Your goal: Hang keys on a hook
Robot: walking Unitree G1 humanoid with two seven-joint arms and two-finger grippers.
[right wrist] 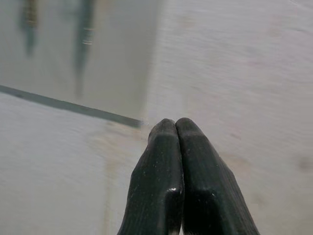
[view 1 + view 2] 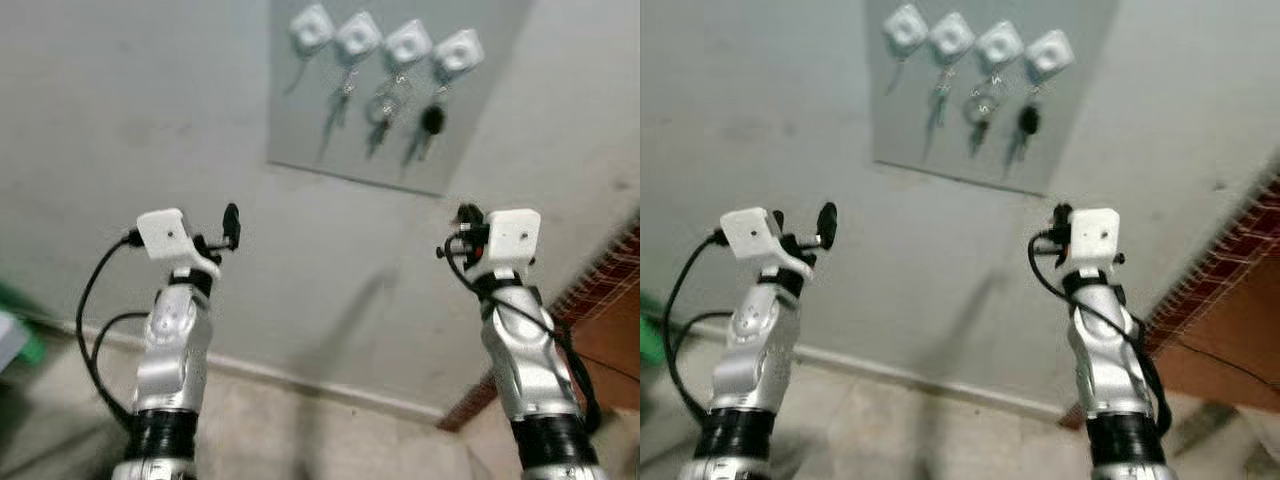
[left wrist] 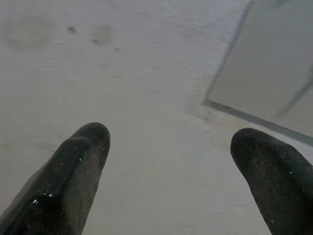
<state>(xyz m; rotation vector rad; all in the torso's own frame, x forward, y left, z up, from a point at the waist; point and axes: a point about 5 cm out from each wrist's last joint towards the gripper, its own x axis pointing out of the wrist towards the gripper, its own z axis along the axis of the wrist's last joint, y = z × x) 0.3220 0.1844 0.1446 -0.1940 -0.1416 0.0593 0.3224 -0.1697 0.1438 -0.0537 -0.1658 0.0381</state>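
Note:
A grey panel (image 2: 300, 120) on the wall carries a row of white hooks (image 2: 358, 37). Keys hang under three of them: a thin key (image 2: 343, 95), a ring with keys (image 2: 382, 108) and a black-headed key (image 2: 432, 122). The leftmost hook (image 2: 312, 27) shows just a thin shadow-like line below it. My left gripper (image 2: 220, 235) is raised below and left of the panel, open and empty (image 3: 171, 142). My right gripper (image 2: 466, 215) is raised below the panel's right corner, shut with nothing between its fingers (image 1: 175, 125). Both stand short of the wall.
A skirting board (image 2: 330, 385) runs along the foot of the plain grey wall. A reddish-brown patterned surface (image 2: 610, 300) stands close on the right. A green object (image 2: 20, 335) lies low on the left, over a pale floor.

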